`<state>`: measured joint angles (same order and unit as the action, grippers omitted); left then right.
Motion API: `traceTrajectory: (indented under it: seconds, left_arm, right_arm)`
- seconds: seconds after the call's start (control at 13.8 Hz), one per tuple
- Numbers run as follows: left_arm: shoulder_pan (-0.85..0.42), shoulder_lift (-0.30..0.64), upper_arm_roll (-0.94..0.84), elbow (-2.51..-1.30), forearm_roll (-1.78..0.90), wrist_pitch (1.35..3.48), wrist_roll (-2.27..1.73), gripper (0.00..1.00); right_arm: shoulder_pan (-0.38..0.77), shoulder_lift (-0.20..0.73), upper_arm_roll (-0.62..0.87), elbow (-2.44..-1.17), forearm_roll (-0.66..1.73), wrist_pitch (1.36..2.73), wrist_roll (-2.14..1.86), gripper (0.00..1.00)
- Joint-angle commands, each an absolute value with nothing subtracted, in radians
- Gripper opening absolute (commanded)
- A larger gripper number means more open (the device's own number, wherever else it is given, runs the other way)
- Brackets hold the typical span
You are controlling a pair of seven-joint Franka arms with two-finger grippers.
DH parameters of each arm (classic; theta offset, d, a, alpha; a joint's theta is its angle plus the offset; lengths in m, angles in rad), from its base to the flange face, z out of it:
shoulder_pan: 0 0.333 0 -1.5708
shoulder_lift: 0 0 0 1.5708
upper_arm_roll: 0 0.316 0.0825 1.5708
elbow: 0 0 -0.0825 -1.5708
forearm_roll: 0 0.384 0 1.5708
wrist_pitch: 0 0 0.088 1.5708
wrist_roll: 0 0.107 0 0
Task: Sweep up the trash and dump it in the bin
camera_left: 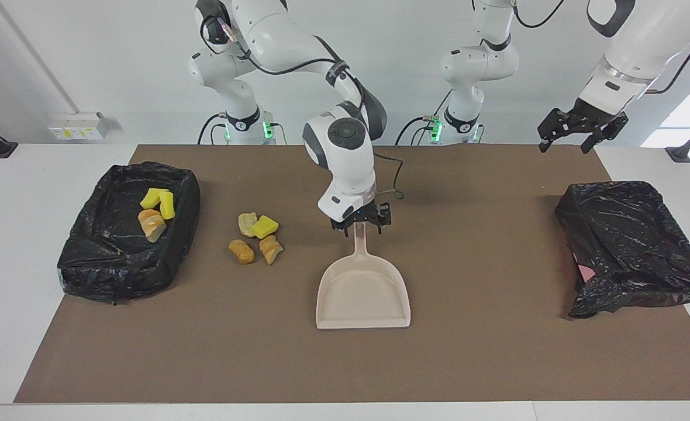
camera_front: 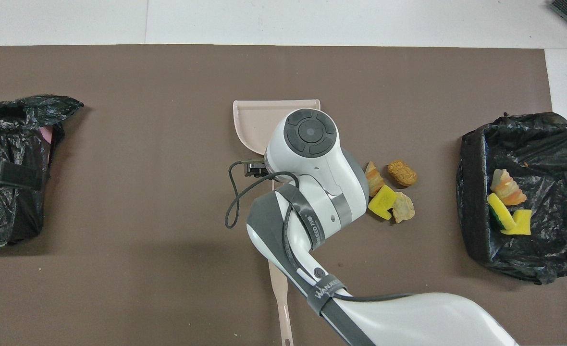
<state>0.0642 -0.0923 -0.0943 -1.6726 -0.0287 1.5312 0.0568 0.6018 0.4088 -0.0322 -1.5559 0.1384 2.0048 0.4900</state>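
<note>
Right claw spread astride the dustpan handle, trash beside; left claw apart.

Glossy crinkled plastic bin liner; matt mat

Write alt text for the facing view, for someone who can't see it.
The right hand is open over the handle of a beige dustpan lying flat mid-table. Four trash scraps lie on the brown mat beside it, toward a black-lined bin holding more scraps. The left hand, open, waits raised near a second black-bagged bin.
</note>
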Motion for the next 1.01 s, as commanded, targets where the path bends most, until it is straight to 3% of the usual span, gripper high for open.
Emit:
traceTrajectory:
  seconds: [0.0,0.14,0.51,0.65,0.94]
  left_arm:
    - [-0.007,-0.084,-0.086,-1.689,-0.009,1.531,0.055,1.0]
    - [-0.061,-0.065,-0.086,-1.721,-0.009,1.578,0.054,1.0]
    - [-0.167,0.021,-0.086,-1.759,-0.011,1.706,0.052,1.0]
    - [-0.201,0.075,-0.086,-1.763,-0.017,1.762,0.041,1.0]
    - [-0.311,0.162,-0.086,-1.822,-0.021,1.942,-0.101,1.0]
  right_arm:
    - [0.597,0.197,-0.029,-1.699,0.149,1.86,0.41,1.0]
    - [0.6,0.06,-0.028,-1.851,0.161,1.856,0.359,1.0]
    - [0.721,-0.148,-0.02,-2.171,0.256,1.923,0.353,1.0]
    - [0.825,-0.17,-0.018,-2.264,0.273,2.017,0.403,1.0]
    - [0.899,-0.161,-0.015,-2.403,0.273,2.179,0.455,1.0]
